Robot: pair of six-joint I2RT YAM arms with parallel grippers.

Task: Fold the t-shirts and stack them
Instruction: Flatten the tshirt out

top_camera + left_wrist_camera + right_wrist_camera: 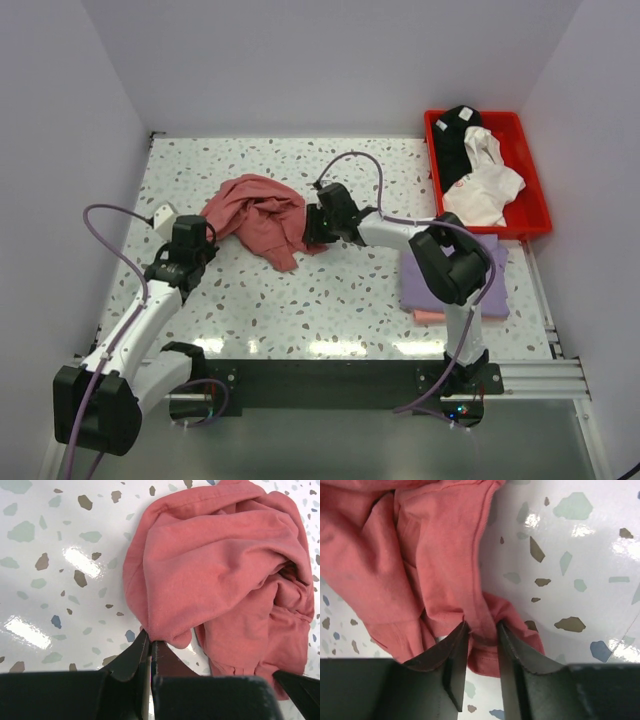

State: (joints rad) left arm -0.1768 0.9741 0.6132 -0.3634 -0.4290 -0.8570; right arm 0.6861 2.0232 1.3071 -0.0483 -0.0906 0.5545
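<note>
Spreading the crumpled dusty red t-shirt, which lies well apart from the red tray, needs the left tool and right tool, each clamped narrow on a hem, to pull apart evenly, low over the surface.

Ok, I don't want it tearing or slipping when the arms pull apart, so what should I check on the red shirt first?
1. Right gripper pinching dusty red t-shirt: ok, cloth between fingers.
2. Left gripper closed on its edge: ok, thin pinch.
3. Shirt flat: not ok, crumpled.
4. Grips on matching corners: cannot tell.
5. Folded lavender t-shirt apart from it: ok.
</note>
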